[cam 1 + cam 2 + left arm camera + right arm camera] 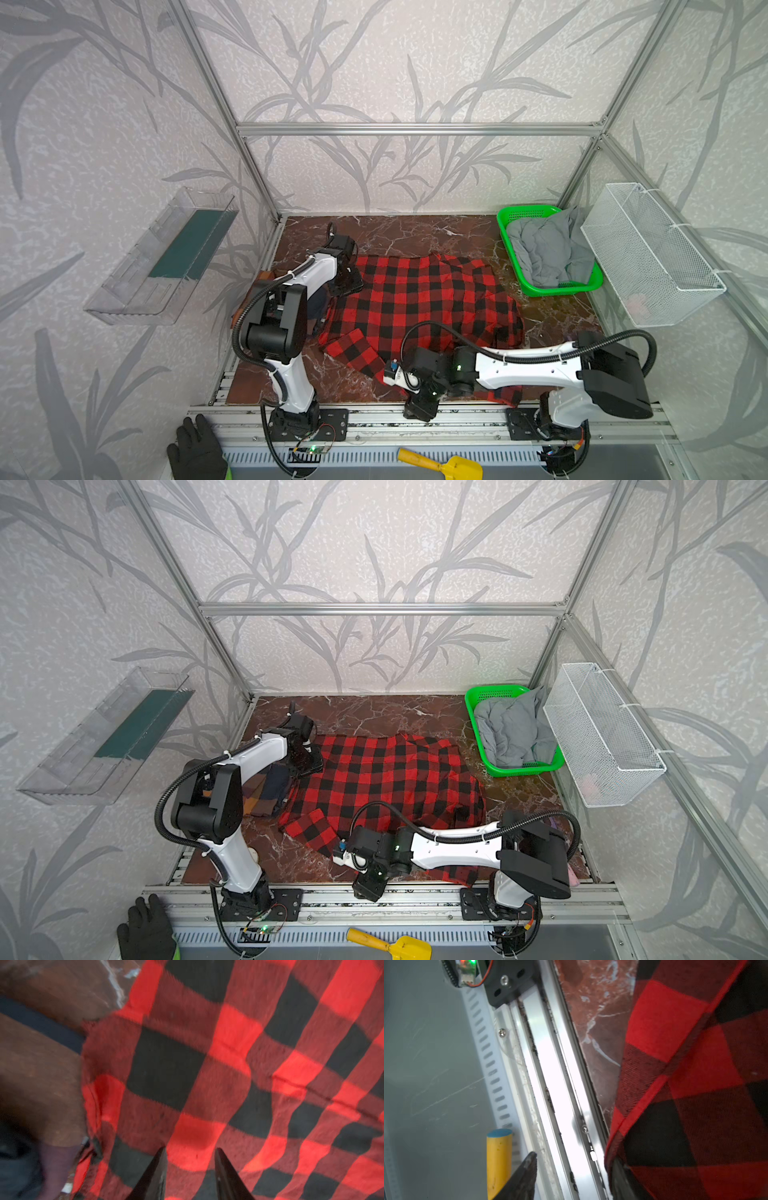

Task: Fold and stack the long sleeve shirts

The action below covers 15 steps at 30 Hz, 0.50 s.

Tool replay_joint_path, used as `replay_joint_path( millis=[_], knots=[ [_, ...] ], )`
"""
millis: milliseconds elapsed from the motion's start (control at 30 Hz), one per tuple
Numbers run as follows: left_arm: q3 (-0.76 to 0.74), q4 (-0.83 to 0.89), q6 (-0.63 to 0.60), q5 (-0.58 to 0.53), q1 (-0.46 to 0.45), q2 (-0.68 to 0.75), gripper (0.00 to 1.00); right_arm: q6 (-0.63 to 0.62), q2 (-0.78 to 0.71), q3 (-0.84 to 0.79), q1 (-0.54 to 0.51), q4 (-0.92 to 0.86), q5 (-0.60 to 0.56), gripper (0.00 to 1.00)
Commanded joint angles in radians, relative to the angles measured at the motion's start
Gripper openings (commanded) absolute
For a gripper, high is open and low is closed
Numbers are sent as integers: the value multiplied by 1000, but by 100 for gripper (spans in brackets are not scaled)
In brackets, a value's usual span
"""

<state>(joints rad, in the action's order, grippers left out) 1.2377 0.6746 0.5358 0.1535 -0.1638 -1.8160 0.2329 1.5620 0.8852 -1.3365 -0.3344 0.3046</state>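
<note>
The red-and-black check shirt [419, 299] [382, 775] lies spread on the marble table, with a sleeve end [355, 349] folded toward the front. The brown, orange and navy plaid shirt [266, 789] [41, 1053] lies folded at its left, partly under my left arm. My left gripper [349, 282] [191, 1159] hovers at the check shirt's far left corner, jaws apart over the cloth with nothing between them. At the table's front edge my right gripper [419, 409] [573, 1167] stands open. One finger [527, 1167] is bare and check cloth [675, 1105] drapes over the other.
A green basket [513, 224] holding grey cloth [544, 249] sits at the back right. A white wire basket [648, 257] hangs on the right wall and a clear bin [162, 257] on the left. A yellow scoop [444, 465] and a black glove [195, 449] lie beyond the front rail [550, 1084].
</note>
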Motion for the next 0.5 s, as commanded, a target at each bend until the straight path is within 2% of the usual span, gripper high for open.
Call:
replay_joint_path(
  millis=[0, 300, 467],
  knots=[
    [1, 4, 18, 31, 6, 0, 40, -55, -8, 39, 6, -48, -30, 58],
    [-14, -7, 19, 52, 22, -21, 40, -100, 139, 243, 101, -76, 105, 58],
    [14, 15, 10, 20, 30, -50, 40, -65, 211, 287, 126, 39, 99, 58]
  ],
)
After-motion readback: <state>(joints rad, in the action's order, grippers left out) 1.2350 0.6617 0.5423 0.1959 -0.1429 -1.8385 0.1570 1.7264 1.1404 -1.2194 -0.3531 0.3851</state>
